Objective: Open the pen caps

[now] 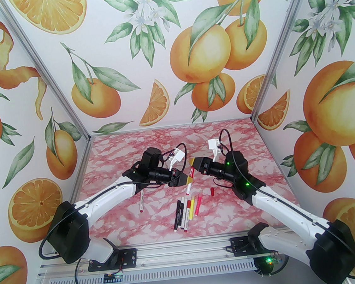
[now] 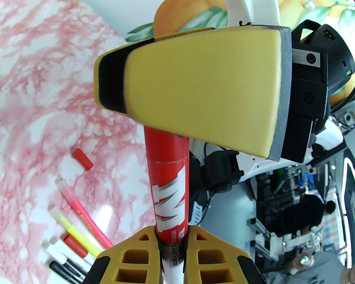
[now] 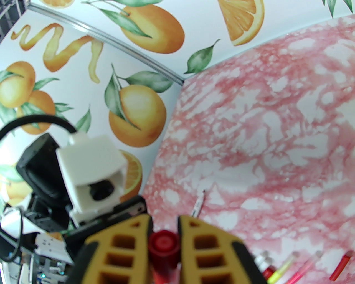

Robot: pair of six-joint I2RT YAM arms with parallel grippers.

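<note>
Marble tabletop (image 1: 125, 214) under pen (image 2: 169, 205): L gripper (image 2: 172, 234) clamps pen barrel, R gripper (image 3: 165, 224) clamps red cap (image 3: 163, 244); pen axis runs gripper-to-gripper.

Bright, even, diffuse light fills the overhead view, leaving only faint, soft shadows on the pink marbled table (image 1: 234, 138). In the left wrist view a pale sheen lies on the tabletop beside the loose pens (image 2: 83, 215), the held pen (image 2: 169, 194) shows sharp print, and straight lines bend toward the edges (fisheye lens). The right wrist view is softer: the right gripper (image 3: 165, 222) and the red cap (image 3: 163, 244) are blurred.
</note>
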